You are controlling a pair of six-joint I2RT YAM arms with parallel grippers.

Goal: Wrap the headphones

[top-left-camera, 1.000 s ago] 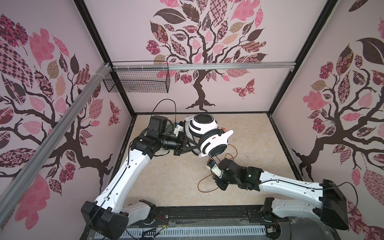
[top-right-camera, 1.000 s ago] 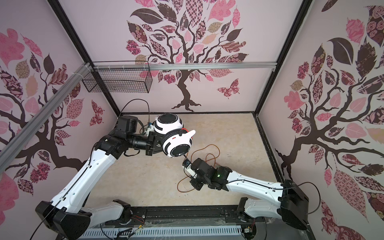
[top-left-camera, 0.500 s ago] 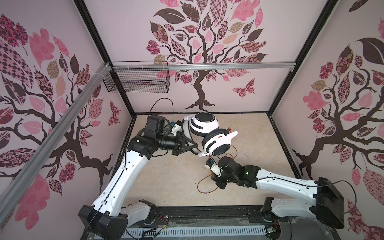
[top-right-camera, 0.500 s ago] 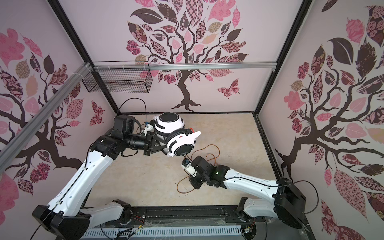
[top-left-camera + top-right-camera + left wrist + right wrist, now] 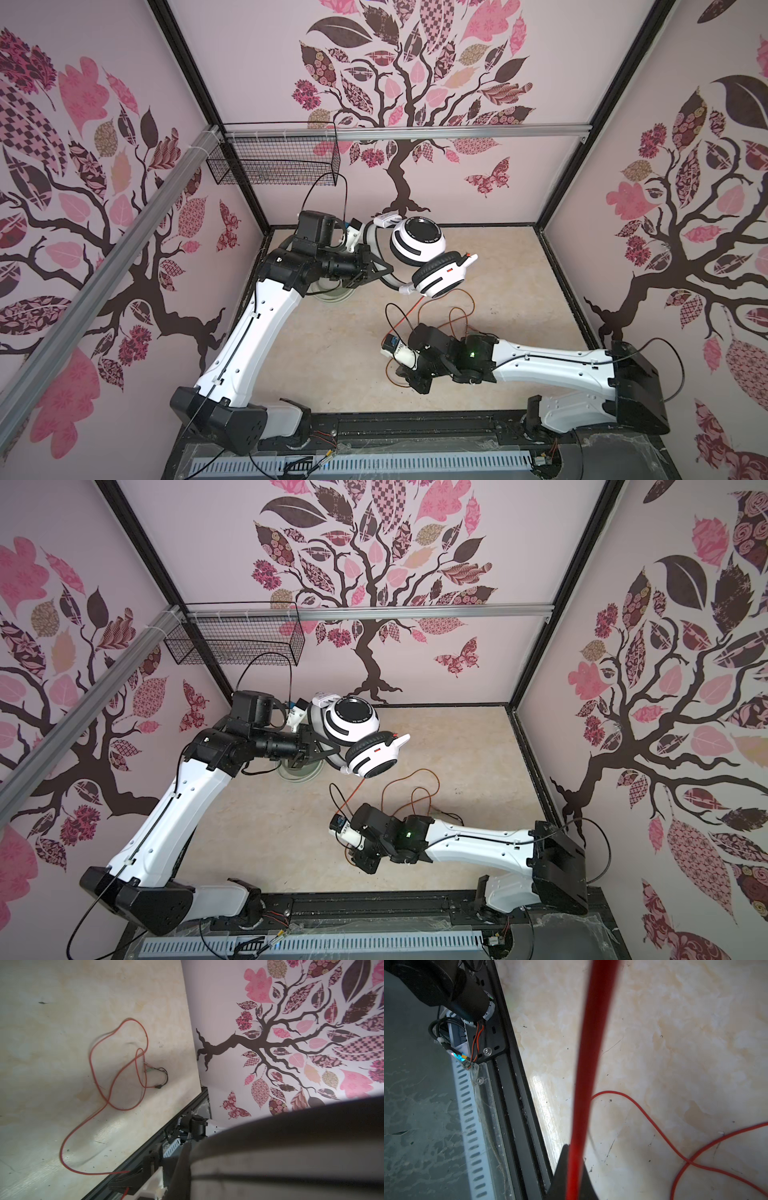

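left gripper [image 5: 380,272] clamps raised headphones [image 5: 417,241] | right gripper [image 5: 417,382] pinches orange-red cable [image 5: 588,1064]

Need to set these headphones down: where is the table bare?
Bare: the far right corner of the table, and the front between left arm and right hand. Crowded: orange-red cable loops just beyond that hand.

One pair of white-and-black headphones [image 5: 417,249] with two ear cups [image 5: 440,282] and one orange-red cable [image 5: 91,1059]. Two robot arms: left arm [image 5: 257,332], right arm [image 5: 552,365]. One wire basket [image 5: 274,166]. One pale round thing [image 5: 328,296], half hidden.
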